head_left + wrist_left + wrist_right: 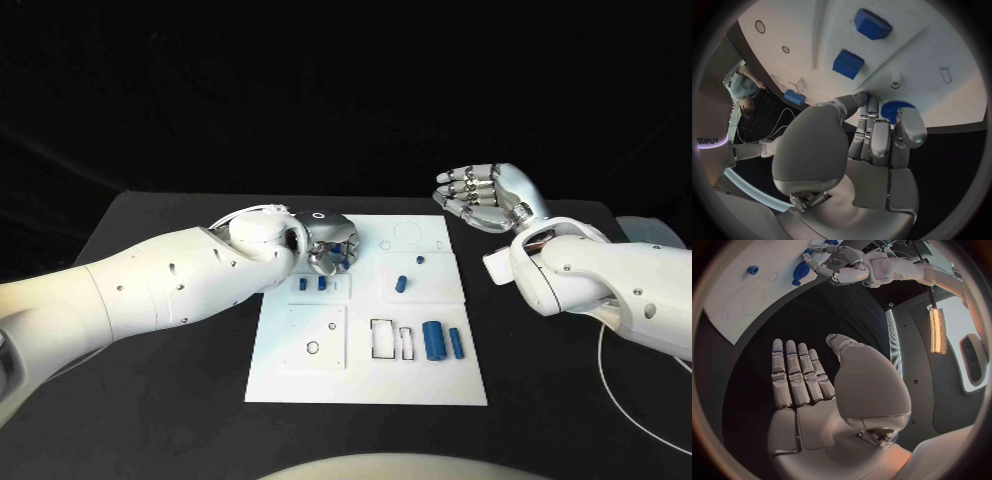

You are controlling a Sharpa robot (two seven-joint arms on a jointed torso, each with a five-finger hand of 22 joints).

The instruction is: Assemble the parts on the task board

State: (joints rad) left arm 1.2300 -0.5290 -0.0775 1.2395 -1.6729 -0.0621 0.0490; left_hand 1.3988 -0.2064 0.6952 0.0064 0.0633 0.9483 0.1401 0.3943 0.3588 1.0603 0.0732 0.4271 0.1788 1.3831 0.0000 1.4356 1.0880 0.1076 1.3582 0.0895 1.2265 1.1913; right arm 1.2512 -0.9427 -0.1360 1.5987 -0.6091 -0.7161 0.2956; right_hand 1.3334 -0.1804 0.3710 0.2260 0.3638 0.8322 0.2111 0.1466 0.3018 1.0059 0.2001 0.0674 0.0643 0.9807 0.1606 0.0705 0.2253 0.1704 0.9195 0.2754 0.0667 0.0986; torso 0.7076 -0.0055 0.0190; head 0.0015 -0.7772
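Your left hand [329, 246] sits over the far left part of the task board [368, 385], fingers curled around a small blue piece, beside a round blue part [896, 110] with a ribbed edge; the left wrist view shows the round part lying just beyond the fingers at the board's edge. From the right wrist view the same blue part [802, 273] shows beside that hand.

Your right hand [488, 197] hangs off the board's far right corner, above the black table [173, 420], palm exposed, fingers straight and side by side, holding nothing.

On the board: two small blue blocks [312, 284] lie just beside the left hand, close together. A small blue peg [420, 260] and a short blue piece [400, 284] sit near the middle. Toward the right, a long blue bar lies parallel to a narrower blue piece [407, 342], next to a rectangular outline [382, 339].
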